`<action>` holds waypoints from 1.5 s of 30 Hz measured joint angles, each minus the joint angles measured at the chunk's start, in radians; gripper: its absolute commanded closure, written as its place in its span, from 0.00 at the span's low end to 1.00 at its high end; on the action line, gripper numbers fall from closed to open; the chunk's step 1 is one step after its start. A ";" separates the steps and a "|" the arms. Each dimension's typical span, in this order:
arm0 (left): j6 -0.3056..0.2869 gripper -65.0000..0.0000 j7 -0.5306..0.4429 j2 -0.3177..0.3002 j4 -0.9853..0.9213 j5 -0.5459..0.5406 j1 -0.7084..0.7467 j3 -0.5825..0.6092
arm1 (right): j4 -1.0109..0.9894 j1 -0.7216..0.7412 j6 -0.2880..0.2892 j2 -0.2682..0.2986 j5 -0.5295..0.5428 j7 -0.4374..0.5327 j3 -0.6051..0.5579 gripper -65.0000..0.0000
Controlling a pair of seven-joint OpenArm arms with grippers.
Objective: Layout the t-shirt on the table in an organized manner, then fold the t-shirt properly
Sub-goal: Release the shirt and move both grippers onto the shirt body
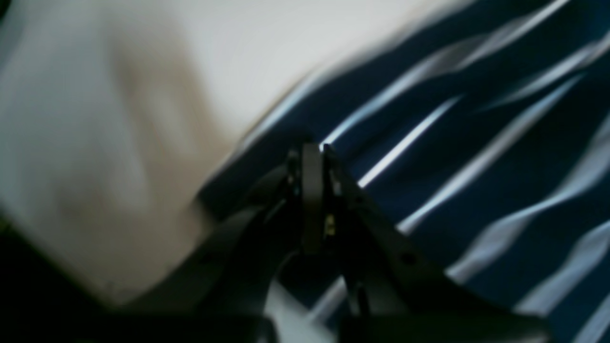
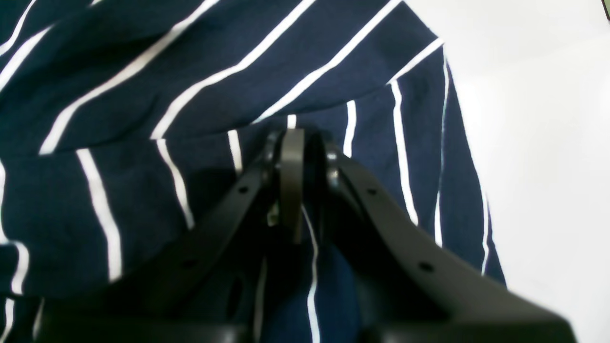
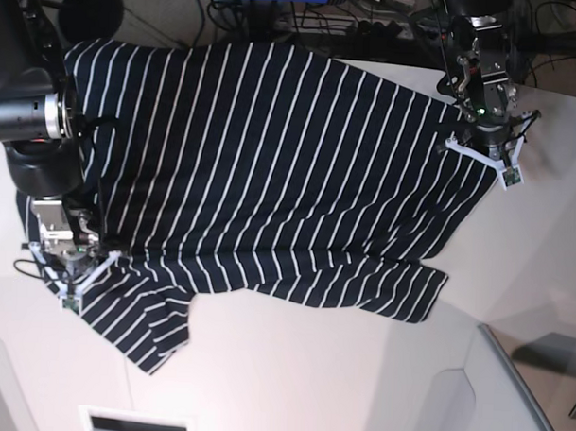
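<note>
Two end effectors grip the t-shirt [image 3: 271, 168], which lies spread across the off-white desk [image 3: 358, 369], stripes running its length. The left end effector [image 1: 312, 150] is pinched tight on the cloth's edge at the desk's far side, its view blurred. The right end effector [image 2: 298, 138] is closed on a fold of striped fabric near a sleeve [image 3: 138, 319], bare desk just beside it.

The t-shirt [image 3: 261, 167] lies spread on the table [image 3: 358, 369], seemingly between both hands.
</note>
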 measured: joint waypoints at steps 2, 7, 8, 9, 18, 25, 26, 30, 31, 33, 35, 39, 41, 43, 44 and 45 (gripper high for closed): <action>0.001 1.00 0.008 -0.020 -0.008 -0.002 0.006 -0.005 | 0.000 0.000 0.000 0.000 0.000 -0.001 0.000 0.93; -0.006 1.00 -0.079 -0.068 -0.040 -0.003 0.061 -0.002 | 0.009 0.001 0.000 0.000 0.000 -0.014 0.000 0.93; -0.004 1.00 -0.082 -0.076 -0.045 -0.003 0.072 -0.003 | 0.017 0.001 0.000 0.000 0.000 -0.019 0.000 0.93; 0.002 1.00 -0.081 -0.080 -0.050 -0.002 0.078 -0.006 | 0.027 0.000 0.001 -0.001 0.001 -0.019 0.000 0.93; 0.009 1.00 -0.091 -0.099 -0.026 -0.003 0.168 -0.006 | 0.081 0.011 0.003 -0.007 0.001 -0.020 0.000 0.93; -0.002 1.00 -0.011 -0.084 0.124 -0.018 0.248 -0.005 | 0.087 0.046 0.004 -0.005 0.001 -0.053 0.000 0.93; 0.000 1.00 0.002 -0.082 0.174 -0.018 0.248 -0.005 | 0.118 0.048 0.007 -0.006 0.002 -0.120 0.000 0.94; -0.004 1.00 0.125 -0.090 0.337 -0.017 0.170 -0.005 | 0.513 -0.063 0.177 0.003 -0.006 -0.464 0.004 1.00; -0.008 1.00 0.151 -0.091 0.349 -0.015 0.137 0.000 | 0.652 -0.116 0.239 0.003 -0.004 -0.521 0.004 1.00; -0.011 1.00 0.200 -0.089 0.351 -0.018 0.078 0.005 | 0.953 -0.259 0.308 -0.010 0.000 -0.642 0.001 1.00; -0.011 1.00 0.224 -0.085 0.316 -0.019 0.011 0.011 | 1.199 -0.410 0.343 -0.043 0.003 -0.751 -0.010 1.00; -0.008 1.00 0.245 -0.098 0.168 -0.010 -0.124 0.110 | 1.420 -0.612 0.349 -0.121 -0.002 -0.822 -0.011 1.00; -0.005 1.00 0.242 -0.091 0.104 -0.008 -0.174 0.167 | 1.427 -0.674 0.352 -0.141 0.001 -0.825 -0.018 1.00; -0.011 1.00 0.245 -0.091 0.045 -0.018 -0.208 0.225 | 1.428 -0.720 0.341 -0.122 -0.019 -0.826 -0.087 1.00; -0.012 1.00 0.246 -0.090 0.025 -0.020 -0.219 0.250 | 1.428 -0.739 0.330 -0.116 -0.021 -0.823 -0.130 1.00; -0.010 1.00 0.246 -0.088 0.012 -0.018 -0.226 0.267 | 1.429 -0.755 0.336 -0.118 -0.014 -0.796 -0.170 1.00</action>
